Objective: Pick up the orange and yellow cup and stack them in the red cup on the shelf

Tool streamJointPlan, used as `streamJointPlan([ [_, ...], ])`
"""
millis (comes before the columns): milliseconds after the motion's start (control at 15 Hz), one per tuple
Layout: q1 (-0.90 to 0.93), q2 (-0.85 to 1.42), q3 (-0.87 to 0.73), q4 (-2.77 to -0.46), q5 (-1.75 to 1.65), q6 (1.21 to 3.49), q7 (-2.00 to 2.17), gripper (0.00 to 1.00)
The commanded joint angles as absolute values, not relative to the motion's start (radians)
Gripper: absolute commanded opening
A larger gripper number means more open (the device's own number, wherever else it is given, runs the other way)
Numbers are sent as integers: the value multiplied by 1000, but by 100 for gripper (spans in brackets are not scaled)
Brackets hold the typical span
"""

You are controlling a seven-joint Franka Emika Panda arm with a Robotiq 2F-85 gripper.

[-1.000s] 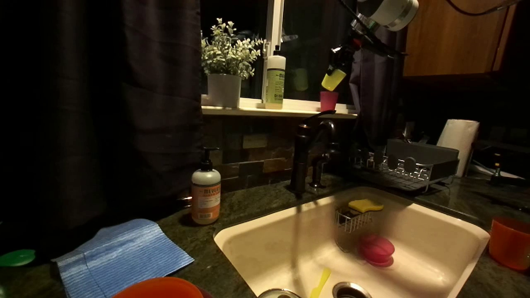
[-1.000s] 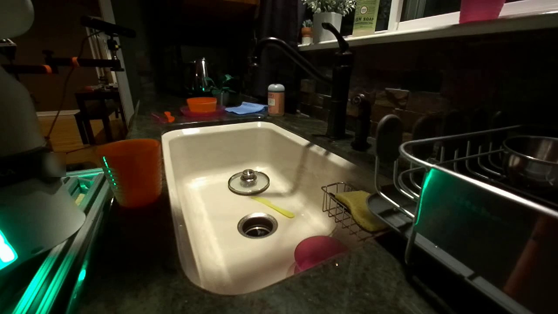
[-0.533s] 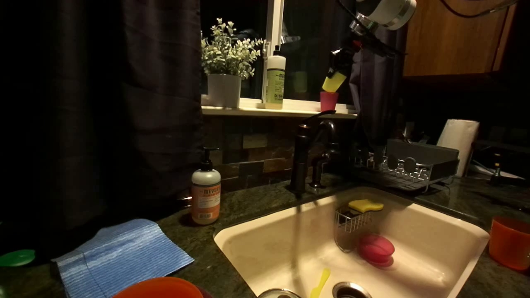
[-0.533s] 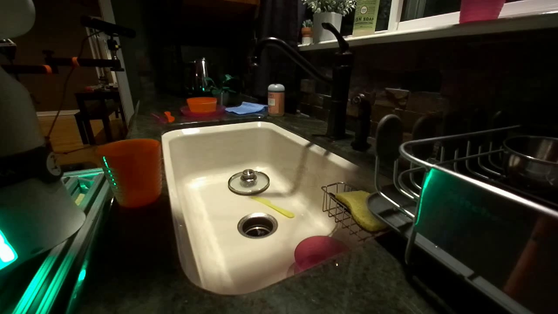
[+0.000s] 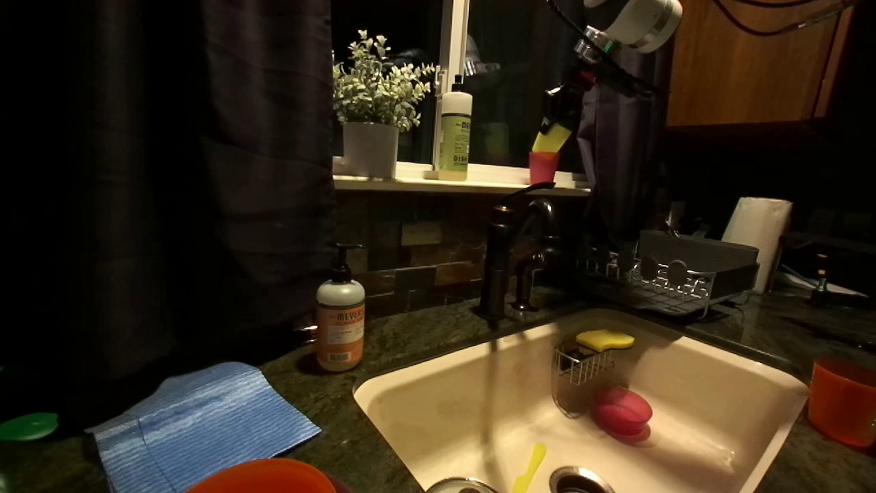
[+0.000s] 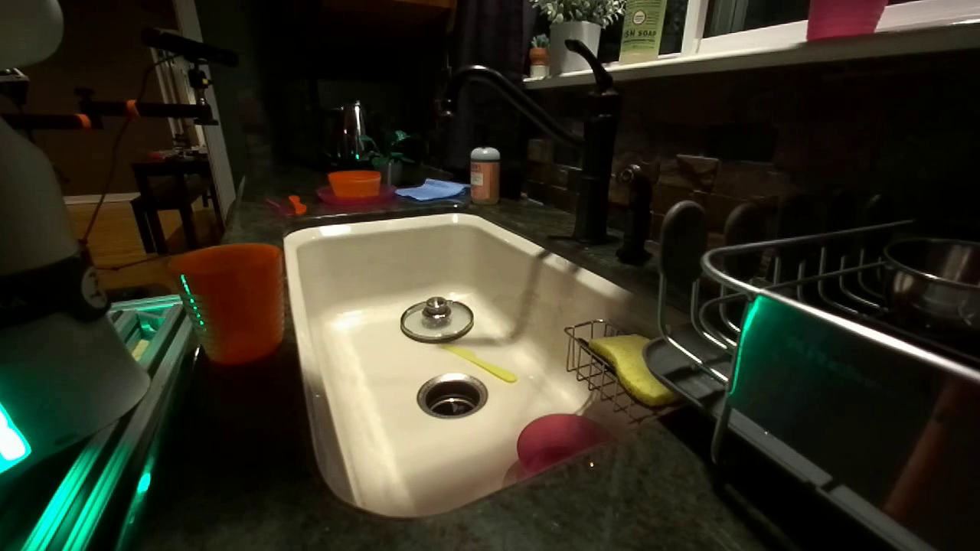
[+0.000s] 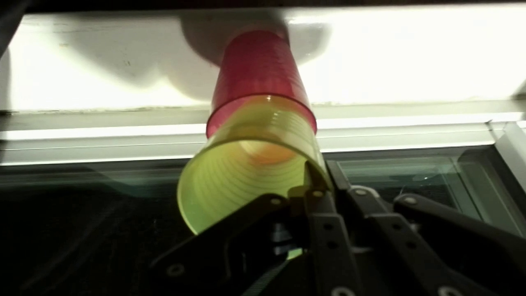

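Observation:
My gripper [image 7: 321,176] is shut on the wall of the yellow cup [image 7: 263,119], with one finger inside the rim and one outside. The yellow cup is tilted, and its lower end is inside the mouth of the pinkish-red cup [image 7: 259,65]. The red cup stands upright on the white window sill; it shows in both exterior views [image 5: 544,168] [image 6: 846,17]. The yellow cup [image 5: 550,140] and gripper [image 5: 553,124] show above it. An orange patch shows through the yellow cup's base; I cannot tell whether it is an orange cup. A larger orange cup [image 6: 230,302] stands on the counter.
A green soap bottle [image 5: 455,133] and potted plant [image 5: 370,147] stand on the sill. The dark faucet [image 5: 498,260] rises below the red cup. The white sink [image 6: 367,252], dish rack [image 6: 842,428] and orange soap bottle [image 5: 340,329] are lower down.
The yellow cup has moved down with my gripper, from just above the red cup to partly inside its mouth. The grip on it looks the same.

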State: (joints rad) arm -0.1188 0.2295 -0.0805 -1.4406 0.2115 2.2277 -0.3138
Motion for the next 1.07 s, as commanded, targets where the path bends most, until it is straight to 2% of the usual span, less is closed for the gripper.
streamJointPlan([
  [0, -137, 261, -67, -1394, 196, 2184, -319, 6],
  [133, -138, 268, -68, -1388, 187, 2180, -317, 2],
  [200, -139, 271, -67, -1385, 184, 2178, -316, 6],
  [267, -140, 275, -67, -1381, 181, 2176, -316, 30],
  [400, -141, 280, -66, -1372, 177, 2167, -316, 32],
  [1000, -118, 250, -84, -1367, 151, 2183, -267, 99],
])
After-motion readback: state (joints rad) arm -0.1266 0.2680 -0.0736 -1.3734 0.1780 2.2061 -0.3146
